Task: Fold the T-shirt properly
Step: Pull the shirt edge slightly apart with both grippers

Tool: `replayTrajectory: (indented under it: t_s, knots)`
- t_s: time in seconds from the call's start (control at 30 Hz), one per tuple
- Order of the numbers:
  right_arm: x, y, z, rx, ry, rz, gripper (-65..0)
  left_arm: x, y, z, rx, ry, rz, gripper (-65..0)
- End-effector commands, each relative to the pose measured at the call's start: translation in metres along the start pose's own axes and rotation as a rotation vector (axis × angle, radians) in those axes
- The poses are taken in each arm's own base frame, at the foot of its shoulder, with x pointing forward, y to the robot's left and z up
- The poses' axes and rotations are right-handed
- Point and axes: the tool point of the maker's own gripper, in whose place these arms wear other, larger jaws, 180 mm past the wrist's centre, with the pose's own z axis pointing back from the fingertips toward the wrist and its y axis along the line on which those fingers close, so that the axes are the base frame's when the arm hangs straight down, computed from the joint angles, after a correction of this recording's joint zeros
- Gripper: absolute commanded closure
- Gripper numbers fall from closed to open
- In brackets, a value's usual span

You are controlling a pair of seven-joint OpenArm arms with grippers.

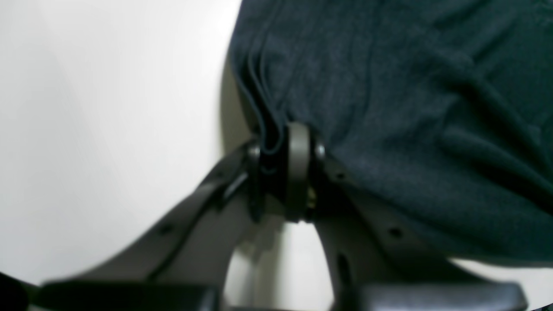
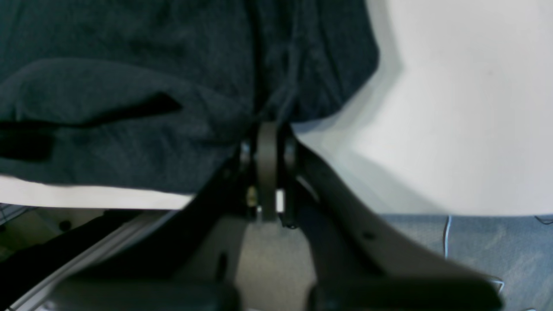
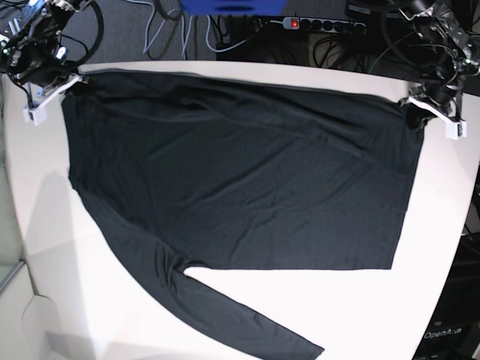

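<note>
The black T-shirt lies spread flat on the white table, with one long sleeve trailing to the front edge. At the far right corner in the base view, my left gripper is shut on the shirt's edge. The left wrist view shows folds of the T-shirt pinched in my left gripper. My right gripper holds the far left corner. In the right wrist view my right gripper is shut on the bunched edge of the T-shirt.
Behind the table's far edge run cables, a power strip and a blue object. The table's edge and a grey-blue floor show just behind my right gripper. Bare white tabletop lies beside my left gripper.
</note>
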Motion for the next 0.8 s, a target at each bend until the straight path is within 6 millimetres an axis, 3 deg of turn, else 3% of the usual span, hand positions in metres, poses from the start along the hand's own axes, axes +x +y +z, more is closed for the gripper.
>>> replayTrajectory:
  t_s: [0.0,0.17,0.33,0.5,0.77]
  knots:
    - [0.0,-0.004,0.003,-0.019,0.014,0.006,-0.1,-0.026,0.014,0.004,0.063,0.127,-0.023,-5.8]
    - [0.002,-0.006,0.005,-0.026,0.011,0.016,-0.1,-0.027,0.015,0.005,0.065,0.135,-0.022,-5.6]
    - [0.019,-0.013,0.01,-0.047,-0.014,0.041,-0.1,-0.034,0.014,0.004,0.063,0.185,-0.02,0.0]
    - [0.031,-0.022,0.017,-0.074,-0.02,0.083,-0.2,-0.026,0.013,0.003,0.064,0.188,-0.028,0.0]
    - [0.042,-0.01,0.012,-0.051,-0.02,0.132,-0.2,-0.019,0.012,0.001,0.061,0.17,-0.032,0.0]
